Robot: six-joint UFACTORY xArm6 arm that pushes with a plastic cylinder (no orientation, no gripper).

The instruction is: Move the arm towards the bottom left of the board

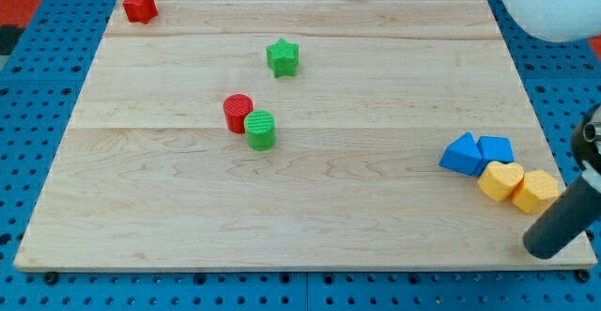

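My tip [541, 248] is at the board's [282, 217] bottom right corner; the dark rod slants up to the view's right edge. It is just below and right of a yellow block [534, 191] and a yellow heart block [500, 180]. A blue triangular block [461, 153] and a blue cube-like block [496, 148] sit just above those. A red cylinder [238, 113] and a green cylinder [260, 130] touch near the board's middle. A green star [282, 56] lies above them. A red block [139, 6] sits at the top left corner.
The wooden board lies on a blue pegboard table [38, 142]. A white rounded object [549, 1] fills the view's top right corner. A dark part of the arm [590, 147] shows at the right edge.
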